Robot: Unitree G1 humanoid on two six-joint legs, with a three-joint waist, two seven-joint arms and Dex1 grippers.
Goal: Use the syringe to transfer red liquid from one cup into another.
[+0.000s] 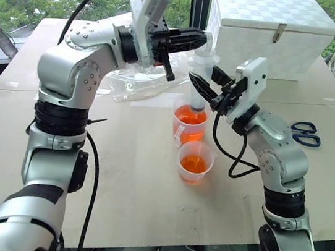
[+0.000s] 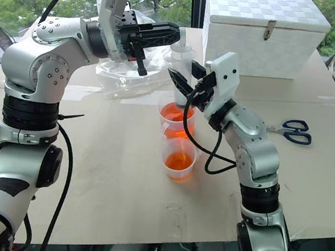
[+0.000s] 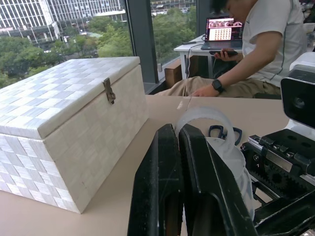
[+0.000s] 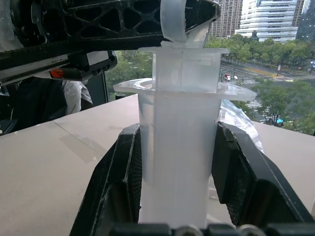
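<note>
Syringe (image 1: pixel 201 80) upright in both grippers, tip seemingly in taller cup (image 1: pixel 189 123)

Syringe (image 1: pixel 202 74) – clear barrel, whitish plunger with a ring top – stands upright, its lower end down in the taller cup (image 1: pixel 189 123). That cup, clear with a white tape strip on its side, holds orange-red liquid (image 1: pixel 191 115). Just in front of it stands the shorter clear cup (image 1: pixel 195 162), also with some orange-red liquid at the bottom.
</note>
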